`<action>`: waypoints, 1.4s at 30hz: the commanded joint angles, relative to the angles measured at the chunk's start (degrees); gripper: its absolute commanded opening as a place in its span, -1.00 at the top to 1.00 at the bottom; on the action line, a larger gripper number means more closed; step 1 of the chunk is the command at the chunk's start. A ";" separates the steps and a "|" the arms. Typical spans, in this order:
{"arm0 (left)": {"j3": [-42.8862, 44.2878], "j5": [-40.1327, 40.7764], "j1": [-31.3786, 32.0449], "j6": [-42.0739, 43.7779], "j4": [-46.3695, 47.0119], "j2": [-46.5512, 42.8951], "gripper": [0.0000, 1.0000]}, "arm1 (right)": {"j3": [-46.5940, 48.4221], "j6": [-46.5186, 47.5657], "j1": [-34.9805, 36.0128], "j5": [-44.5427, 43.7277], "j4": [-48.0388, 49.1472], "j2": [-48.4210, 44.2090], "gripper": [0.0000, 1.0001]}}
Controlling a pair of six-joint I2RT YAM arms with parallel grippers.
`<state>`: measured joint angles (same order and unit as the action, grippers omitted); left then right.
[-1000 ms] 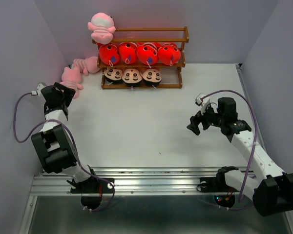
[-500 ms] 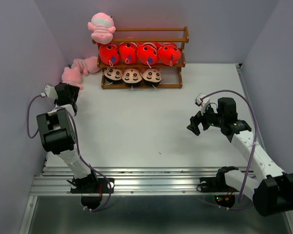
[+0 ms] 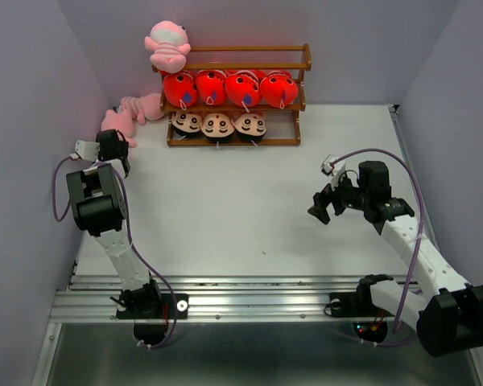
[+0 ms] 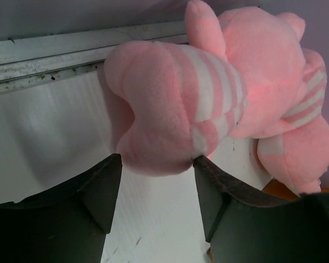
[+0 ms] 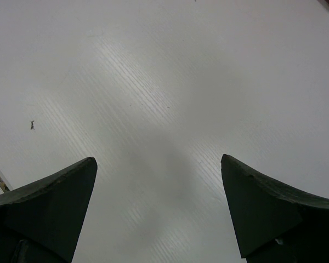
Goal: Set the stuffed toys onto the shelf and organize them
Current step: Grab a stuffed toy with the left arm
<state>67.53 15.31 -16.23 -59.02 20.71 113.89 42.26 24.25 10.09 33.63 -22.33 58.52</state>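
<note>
The brown wooden shelf (image 3: 240, 141) stands at the back. One pink striped toy (image 3: 167, 44) sits on its top tier, four red-orange fish (image 3: 227, 88) fill the middle tier, and three boy dolls (image 3: 217, 125) lie on the bottom tier. Two pink toys lie on the table left of the shelf, one by the wall (image 3: 114, 121) and one nearer the shelf (image 3: 143, 107). My left gripper (image 3: 113, 147) is open right at the near pink toy (image 4: 208, 104), whose rounded end sits at the fingertips. My right gripper (image 3: 320, 207) is open and empty above bare table.
The purple left wall (image 3: 32, 121) is close beside the left arm. A metal rail (image 4: 71, 49) runs along the table's edge behind the pink toy. The shelf's bottom tier has open room at its right end (image 3: 280, 129).
My left arm has stretched forward toward the back left, bringing its gripper up to the pink toy by the wall. The right arm has not moved.
</note>
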 commanded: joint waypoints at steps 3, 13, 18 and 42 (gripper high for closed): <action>6.48 3.15 -0.21 0.14 -6.21 2.57 -0.15 | 1.25 0.89 -0.51 1.18 0.44 -0.07 -1.00; 3.77 -4.84 -0.03 3.12 -2.26 1.53 1.00 | 1.25 1.06 -0.51 1.00 0.35 0.10 -1.00; -0.72 -6.26 0.58 6.02 -0.58 -3.84 1.00 | 1.25 1.06 -0.51 1.09 0.36 -0.25 -1.00; -44.05 -33.23 5.41 9.02 -5.24 -63.25 1.00 | 1.33 1.76 -0.51 3.37 -0.35 -2.80 -1.00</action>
<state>26.06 -9.21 -13.74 -51.59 15.92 56.01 42.26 24.95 10.09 34.96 -22.72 57.17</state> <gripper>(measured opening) 0.017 0.998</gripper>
